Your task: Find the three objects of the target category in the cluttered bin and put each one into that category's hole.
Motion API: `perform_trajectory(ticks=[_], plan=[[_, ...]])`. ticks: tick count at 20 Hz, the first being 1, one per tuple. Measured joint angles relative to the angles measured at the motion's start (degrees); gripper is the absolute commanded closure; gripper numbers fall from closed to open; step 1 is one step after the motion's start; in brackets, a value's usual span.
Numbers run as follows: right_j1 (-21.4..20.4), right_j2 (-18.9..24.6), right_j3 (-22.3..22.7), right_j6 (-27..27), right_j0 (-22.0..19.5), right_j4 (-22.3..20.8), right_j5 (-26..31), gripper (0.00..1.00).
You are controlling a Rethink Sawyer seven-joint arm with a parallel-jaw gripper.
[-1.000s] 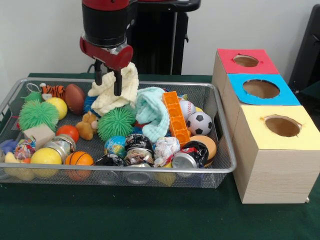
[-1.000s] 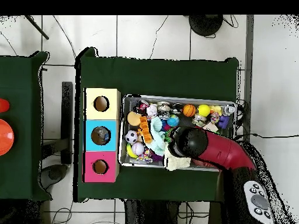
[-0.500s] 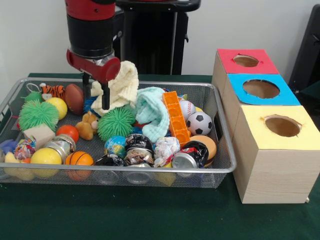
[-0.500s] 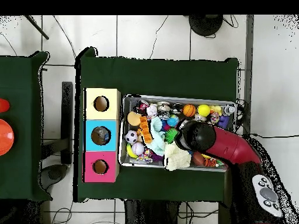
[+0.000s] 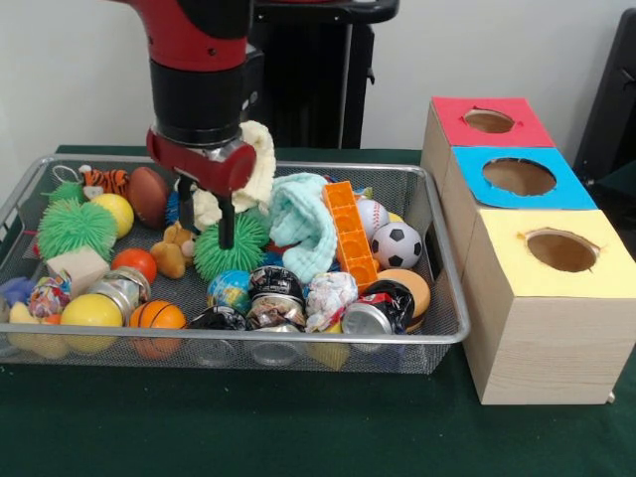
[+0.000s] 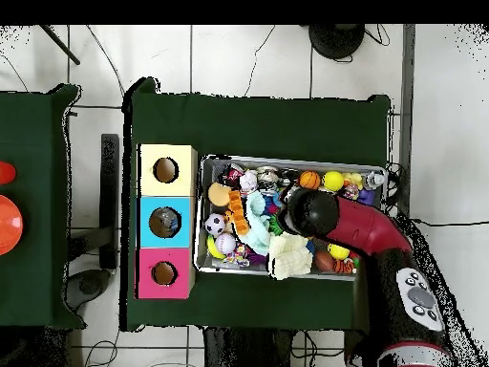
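Note:
My gripper (image 5: 206, 224) hangs open inside the wire mesh bin (image 5: 449, 260), and nothing sits between its fingers. Its tips are just above the green spiky ball (image 5: 235, 248) and the small brown teddy (image 5: 175, 248). A cream cloth (image 5: 255, 164) lies bunched right behind the gripper. A mint cloth (image 5: 303, 219) and an orange brick bar (image 5: 350, 232) lie to its right. In the overhead view the arm's head (image 6: 304, 212) covers the gripper, and the cream cloth (image 6: 287, 256) shows beside it. Balls, crumpled wrappers and cans (image 5: 366, 318) fill the front of the bin.
Three wooden boxes stand in a row right of the bin, each with a round hole: red top (image 5: 489, 120), blue top (image 5: 520, 177), yellow top (image 5: 561, 250). A second green spiky ball (image 5: 76, 228), a football (image 5: 149, 195) and a toy tiger (image 5: 104, 180) lie at the bin's left end.
The arm swung left, then came back right and lower; the open gripper now sits over the green spiky ball. The cream cloth stayed in place.

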Motion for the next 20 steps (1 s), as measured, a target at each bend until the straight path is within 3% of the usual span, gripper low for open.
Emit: perform_trajectory(ticks=[7, 20], plan=[[3.57, 0.79, -3.52, 0.00, 1.20, -0.01, 0.00, 0.00], [8.29, 1.45, -5.23, 0.00, 0.45, -0.02, -4.16, 0.00]])
